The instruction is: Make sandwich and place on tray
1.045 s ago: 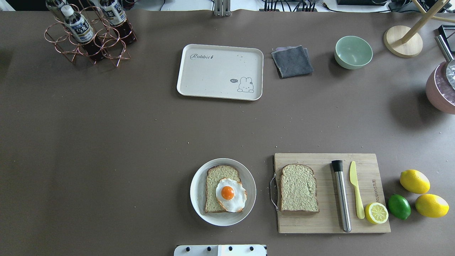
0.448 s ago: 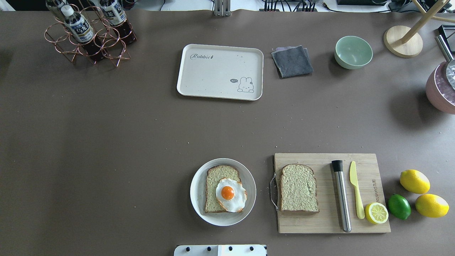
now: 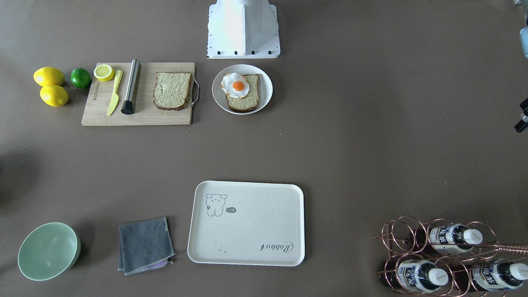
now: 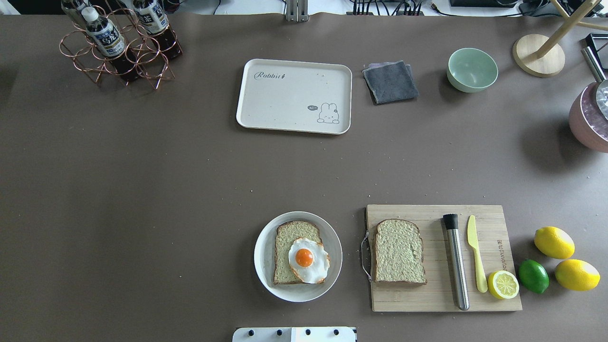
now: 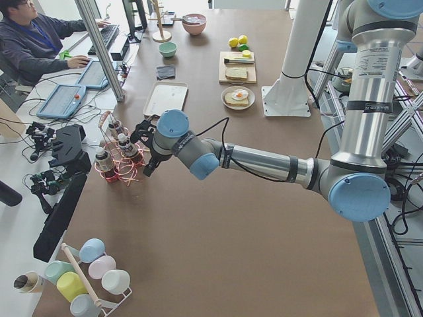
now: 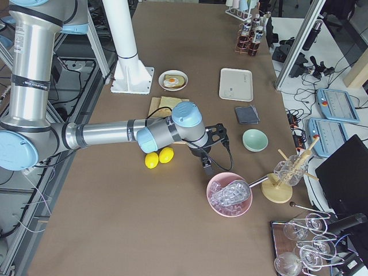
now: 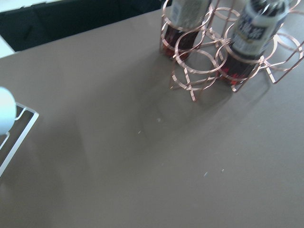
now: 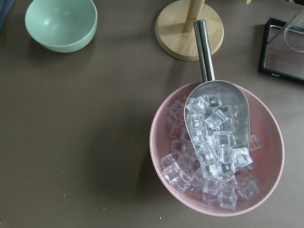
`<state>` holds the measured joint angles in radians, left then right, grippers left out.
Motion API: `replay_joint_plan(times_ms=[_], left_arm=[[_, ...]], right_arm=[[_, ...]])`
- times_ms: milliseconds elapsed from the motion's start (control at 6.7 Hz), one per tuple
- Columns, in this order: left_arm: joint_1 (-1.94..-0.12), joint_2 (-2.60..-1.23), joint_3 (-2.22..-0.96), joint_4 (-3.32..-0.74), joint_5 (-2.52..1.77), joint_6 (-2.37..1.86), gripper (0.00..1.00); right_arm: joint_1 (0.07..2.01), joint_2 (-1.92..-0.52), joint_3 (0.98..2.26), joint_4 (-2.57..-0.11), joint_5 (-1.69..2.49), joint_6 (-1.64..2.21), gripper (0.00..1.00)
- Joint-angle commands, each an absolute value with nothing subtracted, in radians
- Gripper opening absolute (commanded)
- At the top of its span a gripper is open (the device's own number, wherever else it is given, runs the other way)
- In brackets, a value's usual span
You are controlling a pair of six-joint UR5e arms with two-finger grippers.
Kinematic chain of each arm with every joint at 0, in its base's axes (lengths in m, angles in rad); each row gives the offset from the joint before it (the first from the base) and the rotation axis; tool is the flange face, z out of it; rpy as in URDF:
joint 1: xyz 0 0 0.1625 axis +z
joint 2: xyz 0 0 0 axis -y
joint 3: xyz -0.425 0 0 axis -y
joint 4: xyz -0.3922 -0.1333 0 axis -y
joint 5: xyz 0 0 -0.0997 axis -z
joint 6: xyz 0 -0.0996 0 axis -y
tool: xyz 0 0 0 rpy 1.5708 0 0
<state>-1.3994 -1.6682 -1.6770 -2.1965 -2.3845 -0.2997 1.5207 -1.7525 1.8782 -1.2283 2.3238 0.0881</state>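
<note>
Cream tray (image 4: 285, 102), egg-topped bread (image 4: 286, 237), well apart from left gripper (image 5: 148, 164), right gripper (image 6: 206, 165), both grips empty

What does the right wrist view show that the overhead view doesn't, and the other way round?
Only the right wrist view shows the pink bowl whole, with its separate ice cubes and the whole scoop.

Only the overhead view shows the tray, the plate with a bread slice and egg, the second slice on the board, and the bottle rack.

Both show the green bowl and the stand base. The pink bowl and scoop also appear overhead, cropped at the edge.
</note>
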Motion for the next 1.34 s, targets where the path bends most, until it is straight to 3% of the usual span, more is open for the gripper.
replay_joint_plan(times_ms=[0,597,896,1195], left_arm=[[-1.274,-1.681,-1.716,-2.204,-2.332,-0.464,1.00],[-0.948,-1.690,-1.900,-2.203,-2.115,-1.046,0.98],[-0.746,-1.751,-1.917,-2.203,-1.940,-1.225,0.98],[-0.573,-1.816,-1.914,-2.197,-1.783,-1.340,0.98]], right_arm=[[1.502,-1.749,1.891,-1.209,2.399,0.291,1.00],[1.335,-1.782,1.950,-1.074,2.396,0.651,1.00],[1.213,-1.853,1.976,-0.897,2.373,0.873,0.99],[1.009,-1.852,2.049,-0.890,2.222,1.074,0.99]])
